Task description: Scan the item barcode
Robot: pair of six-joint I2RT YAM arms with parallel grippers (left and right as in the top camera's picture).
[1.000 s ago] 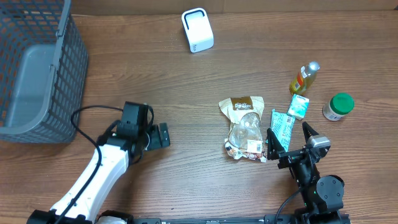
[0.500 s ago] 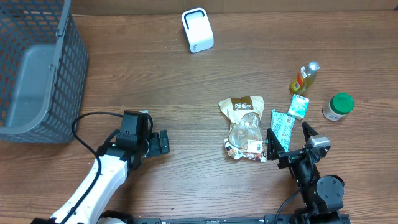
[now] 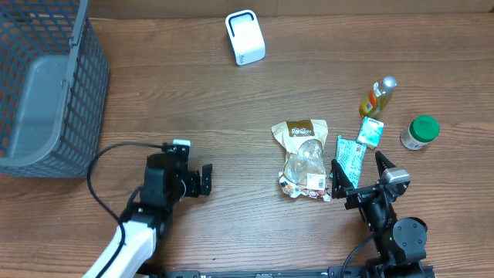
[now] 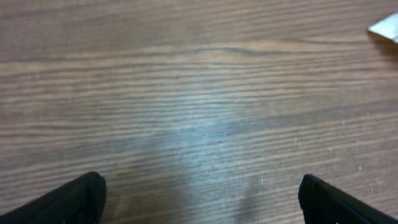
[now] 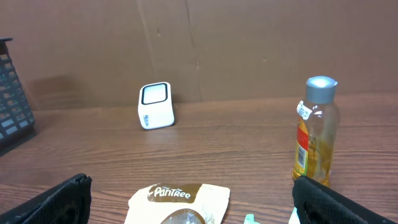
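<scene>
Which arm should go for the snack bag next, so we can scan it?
Right. The right claw is open and sits just beside the snack bag, facing it and the scanner. The left claw, also open, is over bare table, farther from the bag.

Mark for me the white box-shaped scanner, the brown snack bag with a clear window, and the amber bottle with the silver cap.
white box-shaped scanner point(image 3: 245, 38): overhead, middle of its body.
brown snack bag point(image 3: 302, 158): overhead, its clear window.
amber bottle point(image 5: 317, 134): right wrist view, body below the cap.
</scene>
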